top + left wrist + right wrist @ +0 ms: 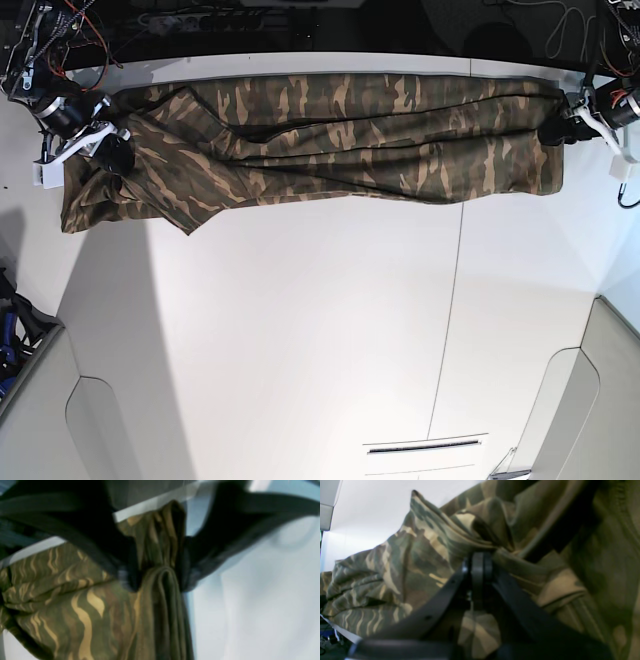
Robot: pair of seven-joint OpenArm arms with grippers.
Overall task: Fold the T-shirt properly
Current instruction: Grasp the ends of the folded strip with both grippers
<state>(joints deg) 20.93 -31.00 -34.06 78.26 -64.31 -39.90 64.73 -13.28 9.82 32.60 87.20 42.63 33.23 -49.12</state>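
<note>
Currently I hold T-shirt [330, 140] stretched across table [300, 330]; left gripper [158, 576] still closing and right gripper [478, 555] clenched on bunched edges. Cloth soft, limp, sags mid-span; I judge hems best hold.

T-shirt [330, 140]: woodland camouflage of olive green and brown, crossed by wavy tan streaks; in the left wrist view the streaks look golden tan and the bunched fold is a plain dull olive.
Table [300, 330]: plain white, with a thin dark seam line; it reads pale blue-grey in the left wrist view.
Left gripper [157, 577]: black fingers, blurred.
Right gripper [478, 562]: black fingers with matte dark pads.
Wrist housings [85, 140]: white on both arms in the base view.
Background strip [300, 25]: black, with red and dark cables at the corners.
</note>
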